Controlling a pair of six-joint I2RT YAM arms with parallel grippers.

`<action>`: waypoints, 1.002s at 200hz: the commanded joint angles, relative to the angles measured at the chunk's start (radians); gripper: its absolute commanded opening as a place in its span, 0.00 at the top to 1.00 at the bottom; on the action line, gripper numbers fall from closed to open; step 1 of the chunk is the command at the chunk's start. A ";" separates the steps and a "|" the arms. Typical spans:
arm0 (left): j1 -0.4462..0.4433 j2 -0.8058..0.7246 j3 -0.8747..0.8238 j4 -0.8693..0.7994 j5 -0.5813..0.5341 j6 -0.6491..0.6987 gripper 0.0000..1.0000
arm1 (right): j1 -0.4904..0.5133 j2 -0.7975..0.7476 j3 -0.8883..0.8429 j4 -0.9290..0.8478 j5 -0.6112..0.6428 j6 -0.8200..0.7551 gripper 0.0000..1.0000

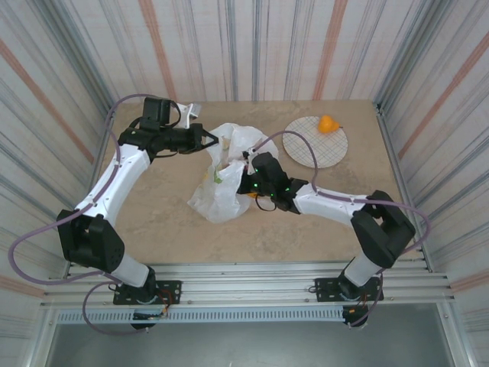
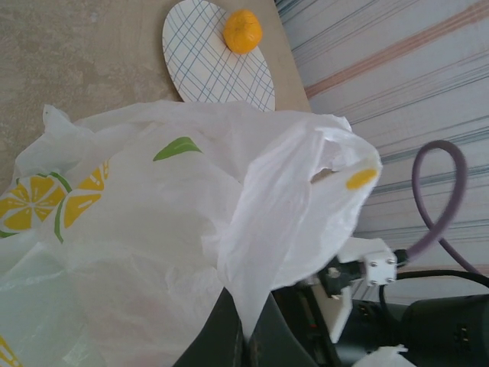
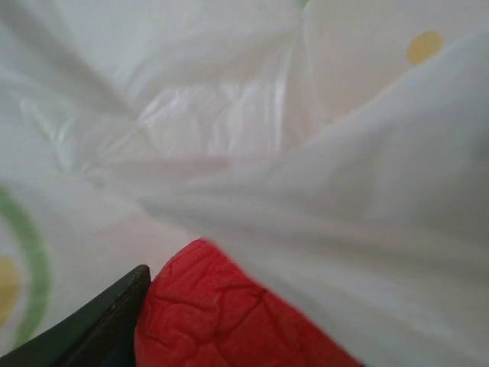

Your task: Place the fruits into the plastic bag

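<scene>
The translucent white plastic bag point(image 1: 221, 183) printed with lemon slices lies mid-table. My left gripper point(image 1: 212, 140) is shut on a fold of its upper edge and holds it up; its jaws point(image 2: 250, 336) pinch the bag point(image 2: 153, 245). My right gripper point(image 1: 250, 174) is pushed in at the bag's right side. Between its fingers is a wrinkled red fruit point(image 3: 221, 313), pressed against one dark finger point(image 3: 99, 321), with plastic point(image 3: 267, 138) draped over the other. An orange point(image 1: 328, 124) point(image 2: 243, 30) rests on the checked plate. A printed green point(image 1: 217, 177) leaf shows clearly on the bag.
The round checked plate point(image 1: 315, 145) point(image 2: 206, 73) sits at the back right of the table. Striped walls close the table in on three sides. A purple cable point(image 1: 294, 145) loops from the right arm over the plate's near edge.
</scene>
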 commanded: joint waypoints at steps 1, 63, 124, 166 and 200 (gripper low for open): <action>-0.001 -0.008 -0.008 0.012 0.016 0.005 1.00 | 0.004 0.072 0.061 0.008 -0.034 0.044 0.35; 0.020 -0.025 -0.006 0.009 0.009 0.004 1.00 | -0.010 0.071 0.077 -0.070 -0.127 -0.009 0.14; 0.030 -0.025 -0.008 0.008 0.005 0.004 1.00 | -0.044 -0.094 0.009 -0.182 -0.148 -0.075 0.09; 0.035 -0.022 -0.006 0.004 -0.002 0.002 1.00 | -0.092 -0.233 -0.030 -0.345 -0.199 -0.141 0.11; 0.038 -0.025 -0.009 0.002 -0.014 0.003 1.00 | -0.141 -0.374 -0.055 -0.475 -0.279 -0.221 0.12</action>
